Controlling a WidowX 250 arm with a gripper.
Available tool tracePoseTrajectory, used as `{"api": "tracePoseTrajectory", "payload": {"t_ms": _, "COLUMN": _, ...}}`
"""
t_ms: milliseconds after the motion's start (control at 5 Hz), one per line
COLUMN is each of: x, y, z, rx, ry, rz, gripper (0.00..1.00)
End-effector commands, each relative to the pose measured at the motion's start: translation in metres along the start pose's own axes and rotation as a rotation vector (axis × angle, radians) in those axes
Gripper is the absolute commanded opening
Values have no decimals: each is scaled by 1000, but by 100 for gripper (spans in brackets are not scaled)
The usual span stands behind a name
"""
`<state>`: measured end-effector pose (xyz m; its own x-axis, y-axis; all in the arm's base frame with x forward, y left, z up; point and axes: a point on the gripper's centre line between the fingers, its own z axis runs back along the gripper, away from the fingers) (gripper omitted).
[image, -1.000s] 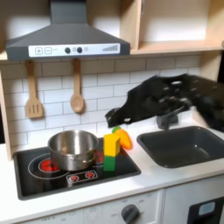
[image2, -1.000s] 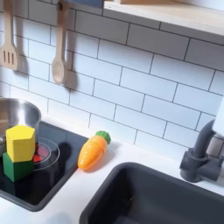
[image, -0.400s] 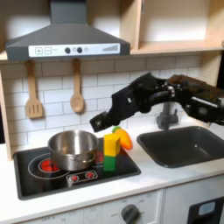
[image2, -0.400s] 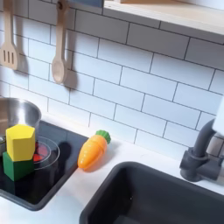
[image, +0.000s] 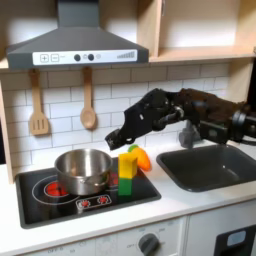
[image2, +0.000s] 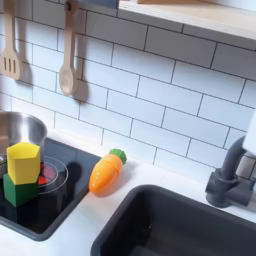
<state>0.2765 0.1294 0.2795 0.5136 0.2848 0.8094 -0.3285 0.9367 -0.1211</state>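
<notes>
In the first exterior view my gripper (image: 115, 140) hangs over the stove, just above and left of a yellow block (image: 128, 162) that stands on a green block (image: 127, 184). Its black arm reaches in from the first exterior view's right. The fingers are too dark and small to show whether they are open. An orange carrot (image: 145, 158) lies right behind the blocks, and a steel pot (image: 82, 171) sits to their left. The second exterior view has the yellow block (image2: 23, 160) on the green block (image2: 17, 189), with the carrot (image2: 105, 172) lying to their right.
A black stove top (image: 45, 195) carries the pot and blocks. A dark sink (image: 210, 166) with a faucet (image: 188, 134) lies at the first exterior view's right. A wooden spatula (image: 38, 105) and spoon (image: 88, 100) hang on the tiled wall under a range hood (image: 75, 45).
The arm has swung left from over the sink and lowered, bringing the gripper close to the yellow block. Blocks, carrot and pot have not moved.
</notes>
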Motion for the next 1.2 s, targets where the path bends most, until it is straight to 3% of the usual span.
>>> {"api": "tracePoseTrajectory", "payload": {"t_ms": 0, "x": -8, "y": -24, "z": -1, "rx": -83, "ry": 25, "rz": -48, "gripper": 100}}
{"api": "tracePoseTrajectory", "payload": {"t_ms": 400, "x": -24, "y": -31, "z": 8, "rx": -83, "ry": 71, "rz": -37, "gripper": 100}}
{"api": "tracePoseTrajectory", "payload": {"t_ms": 600, "x": -36, "y": -26, "z": 29, "rx": -94, "ry": 112, "rz": -15, "gripper": 100}}
{"api": "tracePoseTrajectory", "payload": {"t_ms": 800, "x": -55, "y": -20, "z": 52, "rx": -91, "ry": 232, "rz": -75, "gripper": 100}}
{"api": "tracePoseTrajectory", "payload": {"t_ms": 1000, "x": -73, "y": -24, "z": 70, "rx": -134, "ry": 308, "rz": -120, "gripper": 100}}
